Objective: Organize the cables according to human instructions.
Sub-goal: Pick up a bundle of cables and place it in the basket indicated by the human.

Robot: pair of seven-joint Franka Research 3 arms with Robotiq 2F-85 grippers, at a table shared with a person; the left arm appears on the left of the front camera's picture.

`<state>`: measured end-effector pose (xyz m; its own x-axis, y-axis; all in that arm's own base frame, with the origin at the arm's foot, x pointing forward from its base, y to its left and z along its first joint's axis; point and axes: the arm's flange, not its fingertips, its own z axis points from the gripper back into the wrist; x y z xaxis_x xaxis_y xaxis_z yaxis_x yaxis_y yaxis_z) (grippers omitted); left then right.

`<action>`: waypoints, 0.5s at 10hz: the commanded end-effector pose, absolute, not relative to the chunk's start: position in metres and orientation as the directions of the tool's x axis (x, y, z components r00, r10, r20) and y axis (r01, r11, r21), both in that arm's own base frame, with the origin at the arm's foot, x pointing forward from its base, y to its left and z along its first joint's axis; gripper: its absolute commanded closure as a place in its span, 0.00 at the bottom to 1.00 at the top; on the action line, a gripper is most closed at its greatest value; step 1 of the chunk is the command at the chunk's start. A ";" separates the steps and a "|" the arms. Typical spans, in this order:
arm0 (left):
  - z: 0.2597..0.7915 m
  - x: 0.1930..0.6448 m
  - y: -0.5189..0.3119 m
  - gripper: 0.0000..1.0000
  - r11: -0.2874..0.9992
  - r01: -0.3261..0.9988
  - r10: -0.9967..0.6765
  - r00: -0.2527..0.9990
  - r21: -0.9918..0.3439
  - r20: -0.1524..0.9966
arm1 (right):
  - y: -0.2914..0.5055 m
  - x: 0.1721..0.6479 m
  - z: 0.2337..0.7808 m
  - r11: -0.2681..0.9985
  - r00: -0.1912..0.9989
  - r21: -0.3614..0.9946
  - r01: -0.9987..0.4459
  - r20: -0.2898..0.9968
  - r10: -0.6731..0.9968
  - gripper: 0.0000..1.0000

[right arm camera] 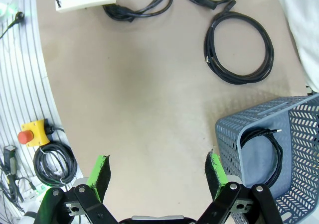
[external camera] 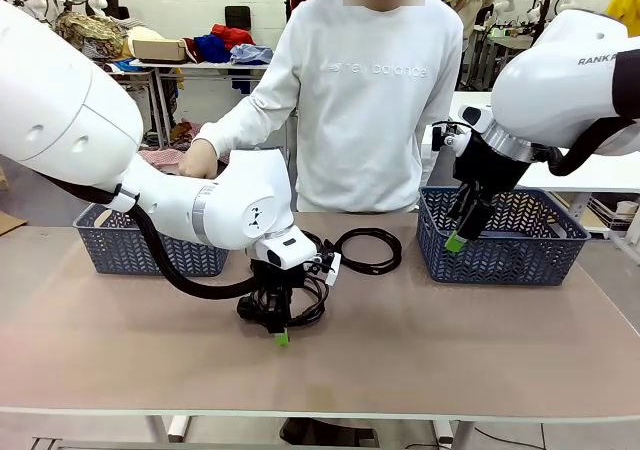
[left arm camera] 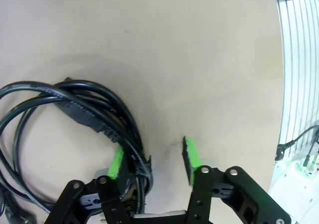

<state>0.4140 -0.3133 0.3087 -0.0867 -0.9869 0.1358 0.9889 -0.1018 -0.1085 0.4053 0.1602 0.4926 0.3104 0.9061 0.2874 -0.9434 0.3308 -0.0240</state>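
Note:
A loose heap of black cables (external camera: 312,308) lies mid-table, and my left gripper (external camera: 279,332) points down into it. In the left wrist view one cable bundle (left arm camera: 89,109) runs between the pads of the left gripper (left arm camera: 154,162). It lies against the left pad (left arm camera: 117,164), while the right pad (left arm camera: 192,160) stands apart from it. Another coiled cable (external camera: 369,250) (right arm camera: 239,47) lies alone further back. My right gripper (external camera: 462,232) (right arm camera: 158,173) hangs open and empty at the near left corner of the right basket (external camera: 505,260). One coiled cable (right arm camera: 268,154) lies inside that basket (right arm camera: 234,134).
A second blue-grey basket (external camera: 150,255) stands at the back left. The person stands behind the table, one hand (external camera: 198,158) near the left basket. A yellow emergency-stop box (right arm camera: 32,134) and a spare coil (right arm camera: 55,163) sit off the table's edge.

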 end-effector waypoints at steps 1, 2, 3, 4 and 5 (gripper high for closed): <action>0.306 0.403 -0.307 0.64 -0.092 0.989 -0.989 -0.077 -0.114 0.126 | 0.162 0.407 0.495 0.331 0.311 -0.024 -0.943 0.285 0.907 0.00; 0.308 0.401 -0.307 0.97 -0.094 0.989 -0.989 -0.080 -0.114 0.120 | 0.162 0.407 0.495 0.331 0.311 -0.024 -0.943 0.285 0.907 0.00; 0.310 0.399 -0.306 0.83 -0.092 0.989 -0.990 -0.079 -0.111 0.118 | 0.162 0.407 0.495 0.331 0.311 -0.024 -0.943 0.285 0.907 0.00; 0.313 0.397 -0.306 1.00 -0.088 0.990 -0.991 -0.076 -0.106 0.109 | 0.162 0.407 0.495 0.331 0.311 -0.024 -0.943 0.285 0.907 0.00; 0.316 0.395 -0.307 1.00 -0.083 0.992 -0.992 -0.074 -0.095 0.099 | 0.162 0.407 0.495 0.331 0.311 -0.024 -0.943 0.285 0.907 0.00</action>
